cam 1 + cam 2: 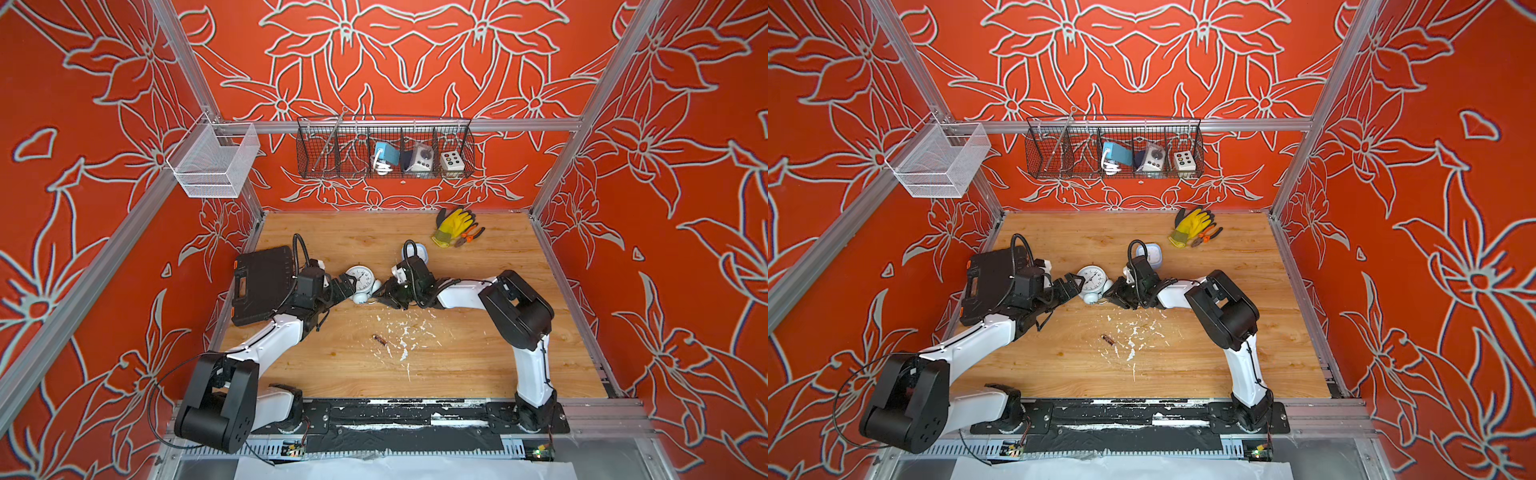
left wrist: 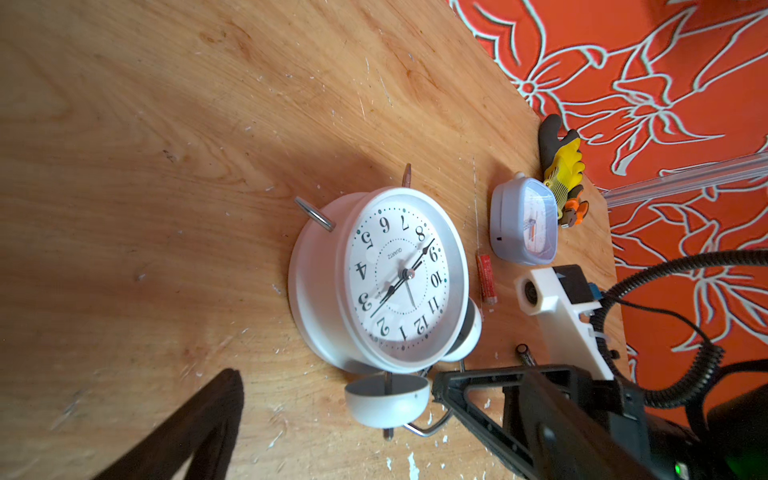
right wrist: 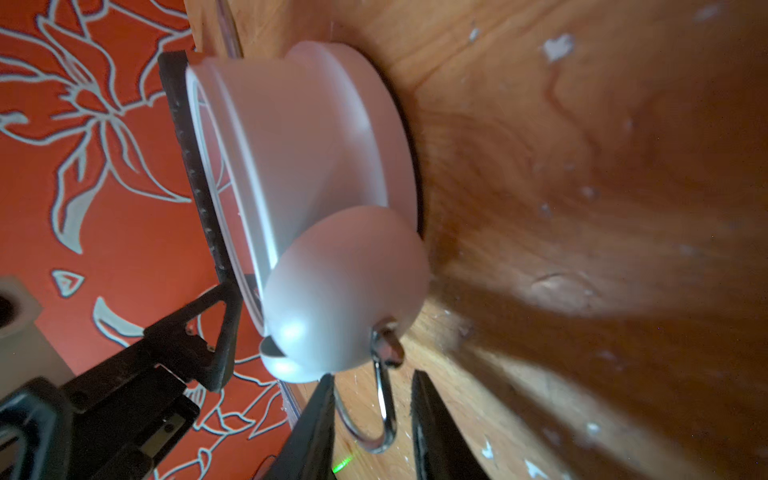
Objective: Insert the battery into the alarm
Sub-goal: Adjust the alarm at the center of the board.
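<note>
Alarm clock [image 1: 360, 276] lies face up mid-table, which likely puts its battery bay underneath, against the wood, so it needs turning over. The right gripper [image 1: 379, 296] sits at the bell end. Its jaws stand narrow either side of the wire handle [image 3: 384, 415], a sliver of gap showing, nothing pinched yet. That hoop looks a handy lever for tipping the clock. Left gripper [image 1: 343, 289] is spread wide and empty on the other side, one finger along the face rim, probably bracing. A dark battery [image 1: 379, 340] lies loose on the table [image 1: 457, 365] nearer the arm bases, well apart from the clock. A red battery [image 2: 486, 280] lies well away from that one.
</note>
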Tool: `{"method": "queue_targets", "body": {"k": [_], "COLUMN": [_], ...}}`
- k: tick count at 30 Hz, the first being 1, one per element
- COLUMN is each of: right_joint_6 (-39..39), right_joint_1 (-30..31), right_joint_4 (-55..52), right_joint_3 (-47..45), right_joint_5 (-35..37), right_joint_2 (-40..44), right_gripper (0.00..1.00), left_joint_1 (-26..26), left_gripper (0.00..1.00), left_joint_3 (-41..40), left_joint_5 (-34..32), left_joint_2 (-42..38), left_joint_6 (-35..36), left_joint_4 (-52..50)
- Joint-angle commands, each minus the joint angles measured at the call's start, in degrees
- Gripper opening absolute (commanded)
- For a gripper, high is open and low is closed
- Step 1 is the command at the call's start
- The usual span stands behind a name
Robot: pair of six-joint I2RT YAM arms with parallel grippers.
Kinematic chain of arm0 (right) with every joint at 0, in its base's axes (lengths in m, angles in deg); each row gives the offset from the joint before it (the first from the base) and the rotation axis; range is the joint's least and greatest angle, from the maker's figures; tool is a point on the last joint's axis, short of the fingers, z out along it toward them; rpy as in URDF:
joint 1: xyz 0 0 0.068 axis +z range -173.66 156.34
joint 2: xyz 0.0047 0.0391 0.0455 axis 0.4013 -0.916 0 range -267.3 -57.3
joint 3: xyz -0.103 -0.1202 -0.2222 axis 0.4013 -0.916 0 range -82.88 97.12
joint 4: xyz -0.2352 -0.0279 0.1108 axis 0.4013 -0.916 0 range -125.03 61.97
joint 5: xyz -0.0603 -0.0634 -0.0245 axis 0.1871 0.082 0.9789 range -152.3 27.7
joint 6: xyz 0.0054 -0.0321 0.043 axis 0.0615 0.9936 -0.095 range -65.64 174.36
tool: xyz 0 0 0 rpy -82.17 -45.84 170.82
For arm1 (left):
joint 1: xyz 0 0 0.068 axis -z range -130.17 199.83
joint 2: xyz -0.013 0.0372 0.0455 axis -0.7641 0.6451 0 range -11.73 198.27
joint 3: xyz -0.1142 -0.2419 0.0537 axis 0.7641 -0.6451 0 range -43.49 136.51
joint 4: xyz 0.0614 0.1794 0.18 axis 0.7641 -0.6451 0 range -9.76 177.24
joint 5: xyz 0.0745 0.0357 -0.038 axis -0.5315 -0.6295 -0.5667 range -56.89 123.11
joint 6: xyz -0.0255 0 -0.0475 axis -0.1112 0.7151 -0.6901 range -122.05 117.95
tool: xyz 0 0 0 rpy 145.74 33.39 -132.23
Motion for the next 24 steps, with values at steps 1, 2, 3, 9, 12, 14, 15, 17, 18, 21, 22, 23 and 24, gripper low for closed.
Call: {"method": "queue_targets", "body": {"k": [1, 2, 3, 9, 12, 14, 15, 17, 18, 21, 22, 23, 24], "right_joint_6": [-2.83, -2.98, -3.07, -2.39, -2.24, -1.67, -0.92, 2.01, 4.28, 10.2, 12.01, 14.09, 16.22], "right_joint_1": [0.16, 0.17, 0.14, 0.16, 0.14, 0.12, 0.13, 0.03, -0.06, -0.27, -0.36, -0.41, -0.45], "right_joint_4": [2.43, 2.57, 2.37, 0.77, 1.12, 0.98, 0.58, -2.34, -4.69, -11.13, -13.25, -15.65, -17.92], "right_joint_3": [1.12, 0.91, 0.69, -0.56, -1.22, -1.48, -1.69, -1.41, -1.24, -1.72, -1.98, -2.31, -2.66], "right_joint_5": [-0.5, -0.48, -0.49, 0.27, 0.05, -0.18, -0.26, -0.47, -0.33, -0.17, -0.14, -0.03, -0.06], "right_joint_2": [-0.73, -0.5, -0.2, 1.84, 2.38, 3.01, 3.53, 4.99, 6.12, 10.03, 11.39, 13.08, 14.74], "right_gripper": [0.22, 0.2, 0.17, 0.04, 0.0, 0.0, 0.0, 0.0, 0.0, 0.0, 0.0, 0.0, 0.0], "left_joint_1": [-0.38, -0.38, -0.38, -0.38, -0.38, -0.4, -0.38, -0.38, -0.33, -0.36, -0.37, -0.29, -0.3], "left_gripper": [0.97, 0.97, 0.97, 0.97, 0.97, 0.97, 0.97, 0.97, 0.97, 0.97, 0.97, 0.97, 0.97], "left_joint_3": [-0.24, -0.31, -0.32, -0.07, -0.19, -0.13, -0.03, 0.18, 0.39, 0.62, 0.68, 0.78, 0.76], "left_joint_5": [-0.1, -0.06, 0.0, 0.66, 0.68, 0.44, 0.4, 0.17, 0.08, 0.04, 0.01, 0.16, 0.29], "left_joint_2": [-0.77, -0.63, -0.51, 0.24, 0.33, 0.33, 0.37, 0.25, 0.17, 0.06, 0.07, 0.23, 0.45], "left_joint_6": [0.79, 0.79, 0.79, 0.7, 0.82, 1.14, 1.37, 1.83, 1.97, 2.25, 2.28, 2.35, 2.33], "left_joint_4": [0.15, 0.15, 0.29, 0.55, 0.55, 0.33, 0.2, -0.19, -0.46, -0.86, -0.95, -1.03, -0.97]}}
